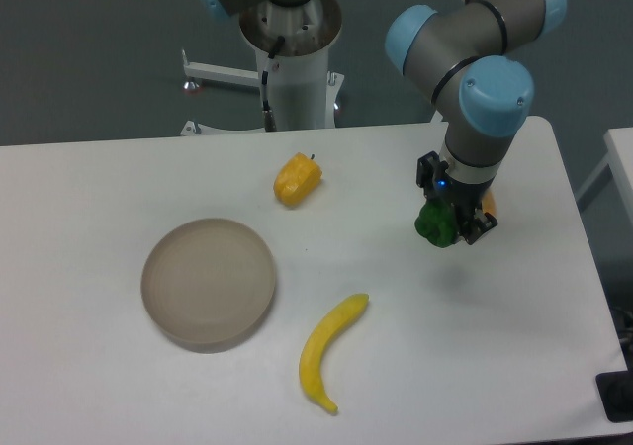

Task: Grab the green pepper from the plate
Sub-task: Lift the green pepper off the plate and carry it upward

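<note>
The green pepper (432, 222) is a small dark-green lump held between my gripper's (447, 223) fingers at the right side of the table, lifted above the surface with a faint shadow beneath it. The gripper is shut on it. The plate (208, 283) is a round beige-grey dish at the left front of the table, with nothing on it, far left of the gripper.
A yellow-orange pepper (297, 179) lies at the back middle of the table. A yellow banana (329, 351) lies at the front, right of the plate. An orange item (489, 204) peeks out behind the gripper. The robot base (292, 59) stands behind the table.
</note>
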Action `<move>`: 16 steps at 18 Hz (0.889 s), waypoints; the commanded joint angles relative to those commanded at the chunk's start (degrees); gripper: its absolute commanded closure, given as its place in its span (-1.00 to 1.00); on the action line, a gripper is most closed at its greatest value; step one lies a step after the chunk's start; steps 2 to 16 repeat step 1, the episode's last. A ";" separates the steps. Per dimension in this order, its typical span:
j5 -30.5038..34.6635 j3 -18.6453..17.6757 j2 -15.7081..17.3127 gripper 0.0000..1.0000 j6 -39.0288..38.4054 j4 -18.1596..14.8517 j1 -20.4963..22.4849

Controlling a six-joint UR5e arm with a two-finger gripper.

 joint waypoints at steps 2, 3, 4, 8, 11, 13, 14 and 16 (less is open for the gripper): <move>0.00 0.00 0.00 0.32 -0.09 0.00 0.00; 0.00 0.00 0.00 0.32 -0.09 0.00 0.00; 0.00 0.00 0.00 0.32 -0.09 0.00 0.00; 0.00 0.00 0.00 0.32 -0.09 0.00 0.00; 0.00 0.00 0.00 0.32 -0.09 0.00 0.00; 0.00 0.00 0.00 0.32 -0.09 0.00 0.00; 0.00 0.00 0.00 0.32 -0.09 0.00 0.00; 0.00 0.00 0.00 0.32 -0.09 0.00 0.00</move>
